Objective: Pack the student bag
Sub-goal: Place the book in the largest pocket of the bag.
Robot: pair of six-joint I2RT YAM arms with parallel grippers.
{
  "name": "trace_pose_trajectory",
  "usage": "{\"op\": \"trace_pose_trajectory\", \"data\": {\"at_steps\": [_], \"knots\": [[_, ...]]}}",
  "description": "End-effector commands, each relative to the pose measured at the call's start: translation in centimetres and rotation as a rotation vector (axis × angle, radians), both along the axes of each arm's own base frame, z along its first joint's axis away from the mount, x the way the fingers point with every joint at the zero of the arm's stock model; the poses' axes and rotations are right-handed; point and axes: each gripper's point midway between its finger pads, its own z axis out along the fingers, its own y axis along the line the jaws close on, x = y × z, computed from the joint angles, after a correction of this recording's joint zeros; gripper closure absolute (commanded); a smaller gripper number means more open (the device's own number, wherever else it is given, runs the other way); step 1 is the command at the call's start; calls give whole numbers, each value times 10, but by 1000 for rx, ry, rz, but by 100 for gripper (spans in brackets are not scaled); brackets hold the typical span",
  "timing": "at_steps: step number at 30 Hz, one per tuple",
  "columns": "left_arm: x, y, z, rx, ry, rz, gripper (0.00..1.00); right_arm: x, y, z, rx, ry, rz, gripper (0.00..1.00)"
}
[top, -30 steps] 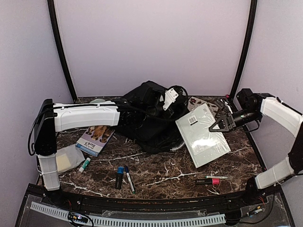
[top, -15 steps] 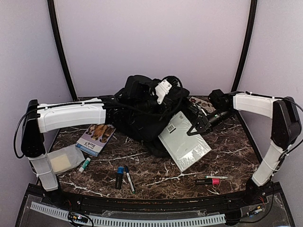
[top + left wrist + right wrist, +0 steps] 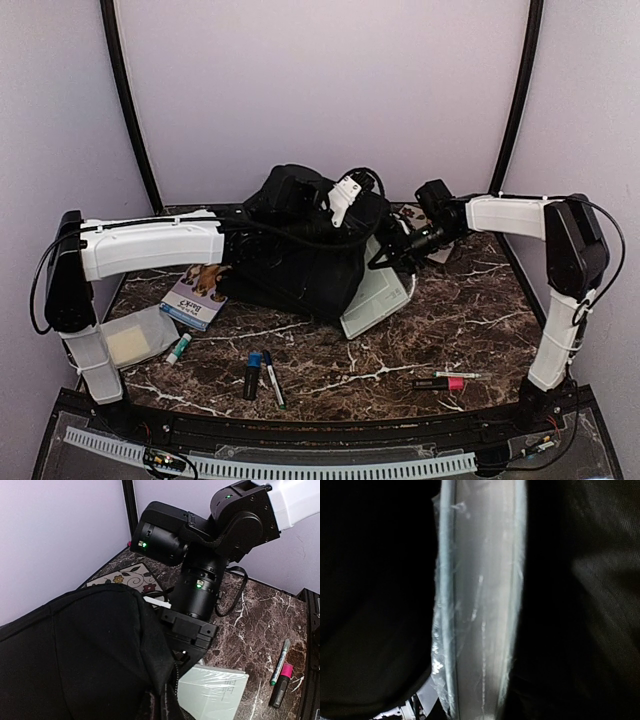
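Note:
The student bag (image 3: 295,255), a big black backpack, lies at the middle back of the table. My left gripper (image 3: 335,205) is at its top edge and holds the fabric up; its fingers show at the bottom centre of the left wrist view. My right gripper (image 3: 388,255) is shut on a plastic-wrapped white pad (image 3: 375,300), whose far part is hidden inside the bag's opening. The pad (image 3: 215,695) lies below the right gripper (image 3: 187,645) in the left wrist view. In the right wrist view the pad's edge (image 3: 480,605) runs between dark bag fabric (image 3: 370,580).
A dog-cover book (image 3: 203,290), a pale flat box (image 3: 130,342) and a green-capped stick (image 3: 179,347) lie at the left. A blue marker (image 3: 253,372) and a pen (image 3: 272,378) lie at the front. A pink highlighter (image 3: 440,383) and green pen (image 3: 460,374) lie front right. A floral card (image 3: 132,576) is behind.
My right gripper has moved left with the white pad, sliding it from the open table into the bag's opening. My left gripper has lifted the bag's edge slightly.

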Motion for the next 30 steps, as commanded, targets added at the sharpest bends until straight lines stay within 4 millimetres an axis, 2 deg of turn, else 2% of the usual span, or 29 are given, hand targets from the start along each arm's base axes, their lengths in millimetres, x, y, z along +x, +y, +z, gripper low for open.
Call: {"op": "trace_pose_trajectory", "data": {"at_steps": [1,4,7,9,15,18,23,25,27,30], "knots": [[-36,-1,79,-189,-71,-111,100,29,24,37,99,-83,-30,100],[-36,3,75,-182,-73,-101,100,30,25,31,89,-92,-32,96],[-34,5,66,-159,-69,-94,100,28,22,16,53,-100,-21,96],[-29,7,61,-146,-61,-80,100,16,27,16,79,-120,43,100],[-3,17,58,-133,-79,3,100,-27,32,15,97,-180,179,99],[11,22,61,-143,-76,33,100,-37,27,10,66,-211,184,99],[22,25,65,-160,-60,44,100,-43,13,16,-23,-331,166,99],[19,24,66,-167,-56,15,100,-46,12,16,-41,-338,179,98],[9,19,69,-171,-49,-55,100,-46,16,16,-37,-318,194,98],[-2,11,69,-159,-31,-134,100,-51,37,20,-39,-300,261,98]]}}
